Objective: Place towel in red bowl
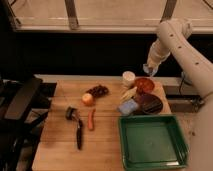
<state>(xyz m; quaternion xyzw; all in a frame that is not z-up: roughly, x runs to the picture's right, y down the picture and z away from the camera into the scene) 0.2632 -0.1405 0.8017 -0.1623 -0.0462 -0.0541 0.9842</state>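
Observation:
The red bowl stands at the back right of the wooden table, next to a white cup. A light-blue flat piece that looks like the folded towel lies in front of the bowl, left of a dark round dish. My gripper hangs in the air high above and beyond the far edge of the red bowl, on the white arm that comes in from the upper right. It is well above the blue piece and touches nothing on the table.
A green tray sits at the front right. A yellowish item, dark grapes, an orange round fruit, a carrot and a black-handled tool lie mid-table. A black chair stands at left.

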